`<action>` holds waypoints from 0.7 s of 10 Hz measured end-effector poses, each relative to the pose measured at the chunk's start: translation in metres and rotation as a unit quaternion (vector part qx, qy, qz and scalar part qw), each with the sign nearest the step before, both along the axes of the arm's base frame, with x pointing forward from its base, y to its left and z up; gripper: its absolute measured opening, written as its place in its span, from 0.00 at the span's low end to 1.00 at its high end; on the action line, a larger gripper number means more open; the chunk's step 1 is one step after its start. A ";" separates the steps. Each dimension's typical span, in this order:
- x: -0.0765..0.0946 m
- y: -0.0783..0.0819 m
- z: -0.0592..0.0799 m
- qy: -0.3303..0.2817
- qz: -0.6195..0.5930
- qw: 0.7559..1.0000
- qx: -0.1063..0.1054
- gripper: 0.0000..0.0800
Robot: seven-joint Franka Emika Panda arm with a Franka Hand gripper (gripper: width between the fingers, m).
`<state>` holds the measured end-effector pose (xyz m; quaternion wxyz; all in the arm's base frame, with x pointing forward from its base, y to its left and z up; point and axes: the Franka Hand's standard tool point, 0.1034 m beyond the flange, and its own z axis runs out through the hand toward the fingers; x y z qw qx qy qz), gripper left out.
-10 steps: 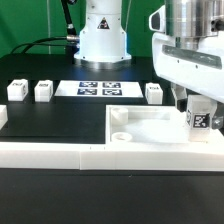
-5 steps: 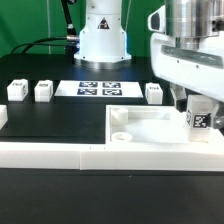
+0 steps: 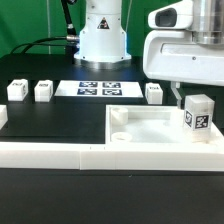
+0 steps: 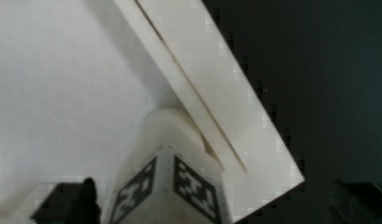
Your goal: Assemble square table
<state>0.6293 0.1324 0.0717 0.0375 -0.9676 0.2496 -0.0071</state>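
Observation:
The white square slab point(image 3: 150, 128) lies on the exterior view's right, against the low white rail; in the wrist view it is the pale surface point(image 4: 63, 90). One tagged leg block point(image 3: 197, 113) stands upright on the slab's right corner and also shows in the wrist view point(image 4: 170, 185). My gripper point(image 3: 193, 92) hangs just above that block, open, with dark fingers point(image 4: 72, 203) clear of its sides. Three more leg blocks stand on the black table: two at the left point(image 3: 16, 89) point(image 3: 43, 91) and one by the slab point(image 3: 154, 93).
The marker board point(image 3: 97, 88) lies flat at the back centre before the arm's white base point(image 3: 103, 35). A long low white rail fence point(image 3: 55, 152) runs along the front. A dark flat mat point(image 3: 55, 122) lies left of the slab.
My gripper has turned above the leg block. The block stays standing on the slab's right corner, free of the fingers.

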 end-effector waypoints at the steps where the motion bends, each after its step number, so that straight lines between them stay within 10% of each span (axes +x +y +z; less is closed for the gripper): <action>1: 0.000 -0.001 0.000 -0.002 0.034 0.999 -0.004 0.81; 7: 0.001 -0.009 0.005 -0.034 0.350 0.936 -0.033 0.81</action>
